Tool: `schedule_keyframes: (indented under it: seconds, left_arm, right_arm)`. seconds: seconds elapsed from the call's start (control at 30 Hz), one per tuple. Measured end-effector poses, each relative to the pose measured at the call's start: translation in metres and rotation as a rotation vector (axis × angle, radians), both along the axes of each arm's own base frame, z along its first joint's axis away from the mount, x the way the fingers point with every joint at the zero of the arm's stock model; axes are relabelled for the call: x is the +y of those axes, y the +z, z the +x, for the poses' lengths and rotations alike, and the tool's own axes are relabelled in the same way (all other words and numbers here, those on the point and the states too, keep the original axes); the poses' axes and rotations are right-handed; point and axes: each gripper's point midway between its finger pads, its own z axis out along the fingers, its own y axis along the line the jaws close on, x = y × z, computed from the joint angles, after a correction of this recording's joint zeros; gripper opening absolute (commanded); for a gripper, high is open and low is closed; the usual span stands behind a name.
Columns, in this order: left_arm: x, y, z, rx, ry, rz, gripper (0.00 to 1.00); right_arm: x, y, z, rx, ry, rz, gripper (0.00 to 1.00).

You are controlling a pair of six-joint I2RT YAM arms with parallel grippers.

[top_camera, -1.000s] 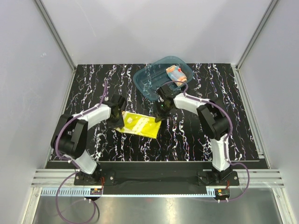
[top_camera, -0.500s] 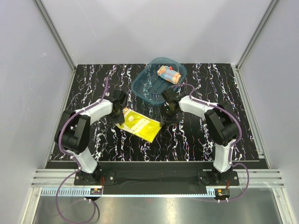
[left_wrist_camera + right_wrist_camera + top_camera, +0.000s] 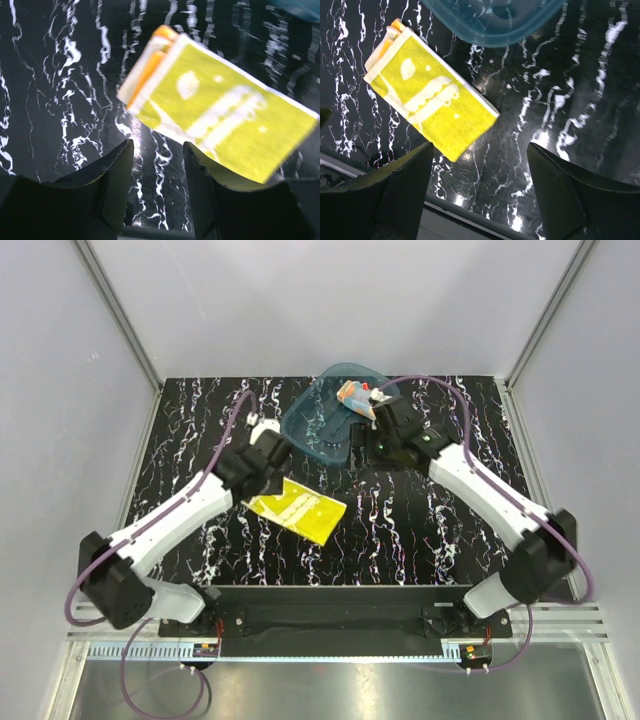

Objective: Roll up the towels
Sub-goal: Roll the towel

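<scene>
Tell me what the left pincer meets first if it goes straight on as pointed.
Probably the tabletop just short of the yellow towel; depth is unclear, so it might clip the towel's edge.

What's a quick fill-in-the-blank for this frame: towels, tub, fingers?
1. The flat towel on the table is bright ____.
2. The orange-dotted towel in the teal tub is ____ up.
3. The right fingers stand ____ and empty.
4. The left fingers hold ____.
Missing words: yellow; rolled; open; nothing.
</scene>
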Motion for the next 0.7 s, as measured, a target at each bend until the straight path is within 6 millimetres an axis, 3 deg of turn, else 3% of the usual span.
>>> schedule_keyframes:
  seconds: [0.13,0.37,0.43,0.7]
  left_arm:
    - [-0.035,0.012,-0.033,-0.057,-0.145,-0.016,0.47]
    - [-0.092,-0.030,-0.102,-0.041,-0.436,0.039,0.47]
    - [-0.102,-0.044,-0.109,-0.020,-0.473,0.046,0.49]
    - [-0.124,-0.089,-0.104,0.021,-0.522,0.091,0.54]
  right_arm:
    - [-0.031,0.013,-0.020,-0.061,-0.068,-0.009,0.87]
    - [-0.088,-0.018,-0.056,-0.033,-0.244,-0.052,0.98]
    - [-0.096,-0.020,-0.062,-0.036,-0.280,-0.043,1.00]
    - [-0.104,-0.044,-0.078,0.004,-0.319,-0.018,1.00]
